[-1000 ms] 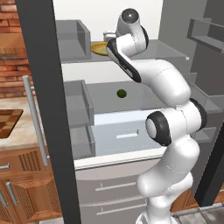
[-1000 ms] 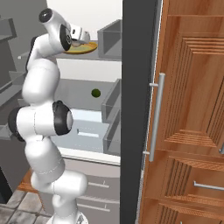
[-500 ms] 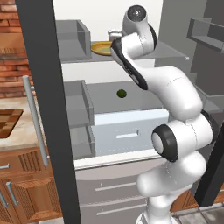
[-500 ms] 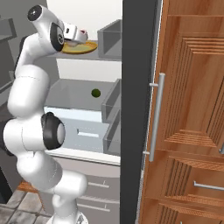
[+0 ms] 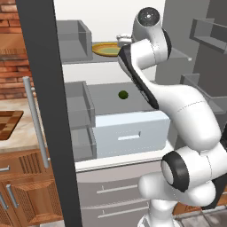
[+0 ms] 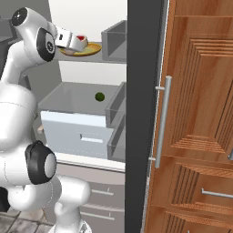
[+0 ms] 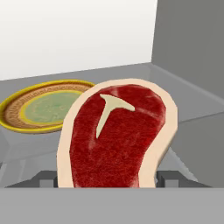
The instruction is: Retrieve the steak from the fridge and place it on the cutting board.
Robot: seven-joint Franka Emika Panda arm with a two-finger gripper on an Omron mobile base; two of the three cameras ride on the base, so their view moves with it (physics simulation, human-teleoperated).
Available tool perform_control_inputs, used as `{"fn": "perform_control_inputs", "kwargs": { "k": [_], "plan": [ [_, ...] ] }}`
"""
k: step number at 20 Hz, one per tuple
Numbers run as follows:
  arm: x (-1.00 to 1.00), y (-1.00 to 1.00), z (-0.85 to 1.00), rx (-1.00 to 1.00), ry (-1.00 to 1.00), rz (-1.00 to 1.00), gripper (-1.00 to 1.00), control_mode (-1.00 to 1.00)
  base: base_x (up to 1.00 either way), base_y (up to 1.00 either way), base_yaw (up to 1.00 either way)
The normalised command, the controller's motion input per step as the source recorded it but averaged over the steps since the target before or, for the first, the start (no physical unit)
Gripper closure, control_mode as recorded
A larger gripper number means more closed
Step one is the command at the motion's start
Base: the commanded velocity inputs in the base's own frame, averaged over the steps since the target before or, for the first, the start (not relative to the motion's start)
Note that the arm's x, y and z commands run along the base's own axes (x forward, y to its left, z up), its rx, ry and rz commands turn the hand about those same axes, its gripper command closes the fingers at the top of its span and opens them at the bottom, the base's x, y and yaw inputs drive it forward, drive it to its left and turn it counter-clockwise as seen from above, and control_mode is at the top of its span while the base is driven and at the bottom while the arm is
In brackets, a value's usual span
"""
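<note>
The steak, a red slab with a pale fat rim, stands upright between the two fingertips of my gripper, which is shut on it. It is held clear of the round yellow plate, which lies behind it to the left on the fridge's upper shelf. From the right, my gripper holds the steak just above the plate. The fridge stands open. A corner of the cutting board lies on the counter at far left.
A small dark green fruit sits on the lower shelf above the white drawer. Grey door bins flank the opening on both sides. The door's dark edge and wooden cabinets stand to the right.
The arm's upper links have swung sideways and its elbow has dropped. The hand has stayed near the plate with the steak in its grip.
</note>
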Motion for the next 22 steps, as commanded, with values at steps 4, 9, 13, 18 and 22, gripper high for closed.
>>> {"fn": "perform_control_inputs", "kwargs": {
  "k": [4,9,13,18,22],
  "plan": [
    [-1.00,-0.12,0.00,0.00,-0.01,-0.05,1.00,-1.00,0.00,0.00,0.00],
    [-1.00,-0.11,0.00,0.00,0.00,-0.05,1.00,-1.00,0.00,0.00,0.00],
    [-1.00,-0.11,0.00,0.00,0.00,-0.06,1.00,-1.00,0.00,0.00,0.00],
    [-0.80,-0.05,0.00,0.00,0.04,-0.05,1.00,-1.00,0.00,0.00,0.00],
    [-0.38,0.00,-0.01,0.00,0.16,-0.04,1.00,-1.00,0.00,0.00,0.00]
  ]
}}
